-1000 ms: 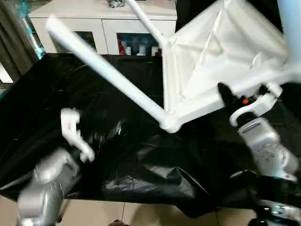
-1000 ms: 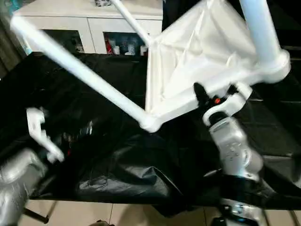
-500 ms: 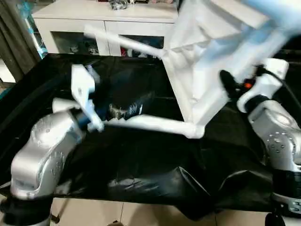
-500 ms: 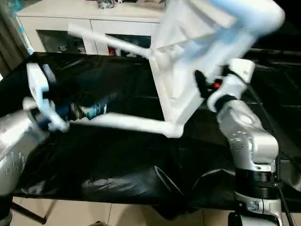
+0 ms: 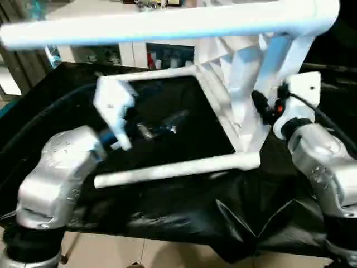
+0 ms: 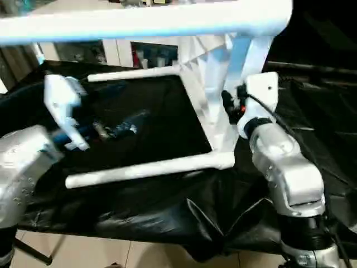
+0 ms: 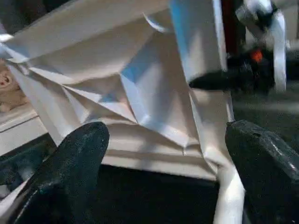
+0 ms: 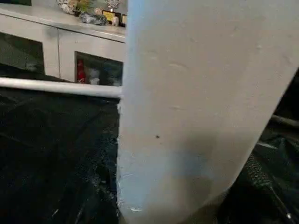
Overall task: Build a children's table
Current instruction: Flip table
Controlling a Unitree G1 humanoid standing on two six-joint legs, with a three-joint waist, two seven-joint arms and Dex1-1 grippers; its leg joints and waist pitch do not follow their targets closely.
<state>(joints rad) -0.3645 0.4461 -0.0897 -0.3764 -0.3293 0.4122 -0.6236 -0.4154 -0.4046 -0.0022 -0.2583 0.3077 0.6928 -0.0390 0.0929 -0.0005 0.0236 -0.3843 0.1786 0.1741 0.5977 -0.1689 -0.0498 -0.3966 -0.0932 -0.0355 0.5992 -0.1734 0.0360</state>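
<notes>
**Table on edge, right gripper clamped on its rim**

The right gripper (image 5: pixel 261 107) is closed on the edge of the children's table (image 5: pixel 240 84), whose top stands tilted on its side over the black sheet (image 5: pixel 184 218), ribbed underside facing the left arm. The left gripper (image 7: pixel 163 172) has its fingers (image 7: pixel 74 158) spread wide apart, holding nothing, pointed at the ribbed underside. One leg (image 5: pixel 173 167) lies low across the sheet, another (image 5: pixel 162 73) runs behind it, and a third (image 5: pixel 167 25) crosses close overhead. A white cabinet (image 8: pixel 70 42) stands behind.
</notes>
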